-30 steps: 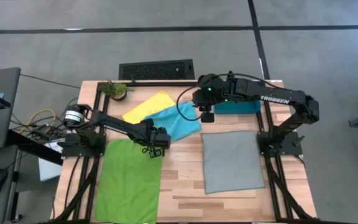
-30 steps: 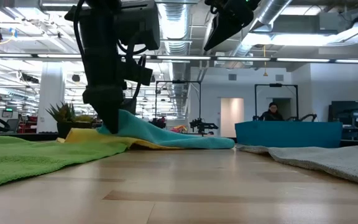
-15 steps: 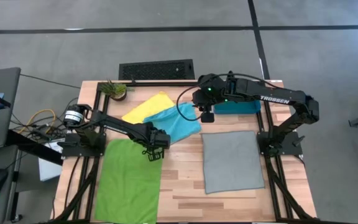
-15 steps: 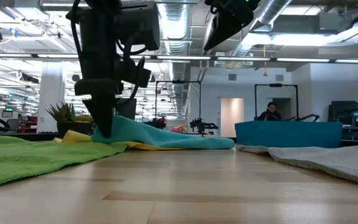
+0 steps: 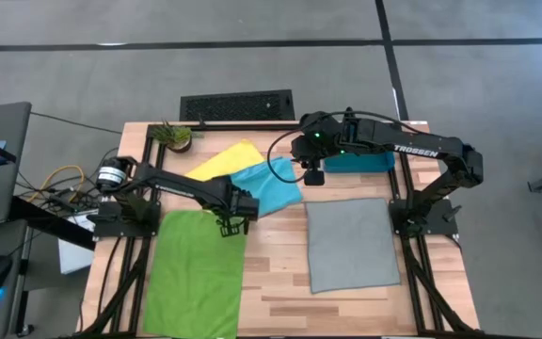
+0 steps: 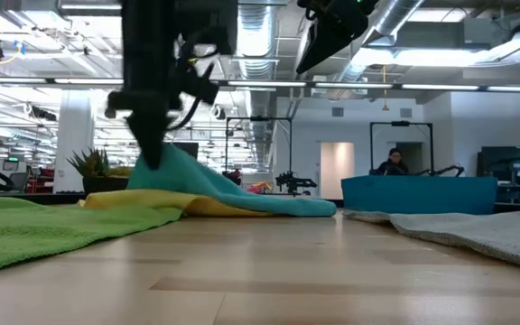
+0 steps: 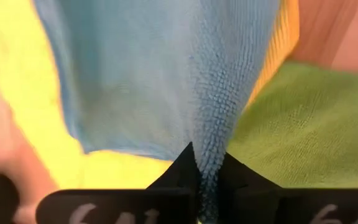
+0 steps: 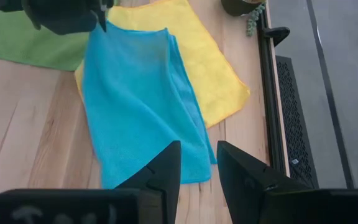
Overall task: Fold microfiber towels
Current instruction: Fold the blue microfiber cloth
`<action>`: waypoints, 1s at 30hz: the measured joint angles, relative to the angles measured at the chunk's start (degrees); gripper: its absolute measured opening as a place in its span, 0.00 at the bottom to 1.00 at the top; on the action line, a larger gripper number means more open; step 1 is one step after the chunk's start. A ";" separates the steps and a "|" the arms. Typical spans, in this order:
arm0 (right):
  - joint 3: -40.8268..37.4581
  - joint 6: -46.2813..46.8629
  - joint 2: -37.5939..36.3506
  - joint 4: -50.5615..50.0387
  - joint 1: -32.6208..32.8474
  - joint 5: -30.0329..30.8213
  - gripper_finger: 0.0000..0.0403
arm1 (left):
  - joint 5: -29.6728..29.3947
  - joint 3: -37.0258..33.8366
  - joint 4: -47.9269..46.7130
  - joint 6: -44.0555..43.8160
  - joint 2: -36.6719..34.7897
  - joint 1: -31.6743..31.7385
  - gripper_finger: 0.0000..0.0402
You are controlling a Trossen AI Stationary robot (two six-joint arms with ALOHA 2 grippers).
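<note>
The light turquoise-blue towel [image 5: 271, 186] lies across the table's middle, partly over the yellow towel [image 5: 216, 162]. My left gripper [image 5: 234, 223] is shut on its near-left corner, which stands raised in the low view [image 6: 165, 167]. The lime green towel [image 5: 194, 273] lies flat at the near left. At the right, the grey towel [image 5: 351, 243] also lies flat. My right gripper [image 5: 314, 175] hangs open well above the table behind the turquoise-blue towel, with nothing between its fingers [image 8: 166, 165]. My left gripper pinches a gathered ridge of the turquoise-blue towel at its near-left corner [image 7: 209, 163] between its two fingers. The fingers come steeply from above. That corner is lifted off the table, and the cloth slopes down from it [image 6: 215, 185] onto the yellow towel and the tabletop.
A dark teal-blue bin [image 5: 358, 162] stands at the far right and a small potted plant [image 5: 172, 137] at the far left corner. Bare wood [image 5: 276, 273] shows between the green and grey towels. A person sits in the room beyond [image 6: 394, 162].
My left gripper has risen from the tabletop, drawing the turquoise-blue towel's near-left corner up with it into a peak. The rest of that towel has stayed lying on the yellow towel and the table.
</note>
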 joint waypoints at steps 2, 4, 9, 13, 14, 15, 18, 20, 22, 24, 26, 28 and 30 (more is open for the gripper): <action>0.00 -0.01 0.00 -0.02 -0.01 0.00 0.32 | 0.00 1.91 -0.11 1.76 -0.01 0.64 0.00; 0.00 -0.02 0.00 -0.02 0.00 0.00 0.32 | 0.00 3.03 -0.07 3.45 -0.01 1.16 0.00; 0.00 -0.02 0.00 -0.19 0.00 0.00 0.32 | -0.56 3.24 0.24 6.34 -0.01 2.07 0.00; 0.00 -0.02 0.00 -1.82 0.00 0.01 0.31 | -2.40 3.24 3.02 10.44 -0.01 3.08 0.00; 0.00 0.02 0.00 -2.22 0.00 0.00 0.31 | -2.44 3.24 3.83 11.63 -0.01 3.43 0.00; 0.00 0.10 0.00 -2.56 0.00 0.02 0.31 | -2.46 3.24 4.61 12.86 -0.01 3.77 0.00; 0.00 0.91 0.00 -3.52 -0.02 0.04 0.31 | -2.66 3.24 7.34 16.93 -0.01 4.54 0.00; 0.00 0.95 0.00 -4.03 -0.02 0.08 0.31 | -3.02 3.25 9.25 19.63 -0.01 5.04 0.00; -0.03 1.23 -0.16 -4.84 -0.09 0.10 0.31 | -3.24 3.80 9.74 22.52 0.01 5.59 0.00; -0.04 2.26 -0.55 -4.92 -0.37 0.35 0.31 | -3.36 4.84 10.41 25.54 0.01 6.09 0.00; -0.02 3.74 -0.80 -5.00 -0.47 1.25 0.31 | -3.43 5.58 11.96 28.91 0.01 6.60 0.00; -0.09 4.92 -1.73 -6.35 -1.17 2.74 0.31 | -3.37 6.42 12.80 31.90 0.03 7.21 0.00; 0.10 6.26 -2.35 -6.32 -1.38 3.47 0.31 | -2.88 7.19 14.49 34.78 0.03 8.01 0.00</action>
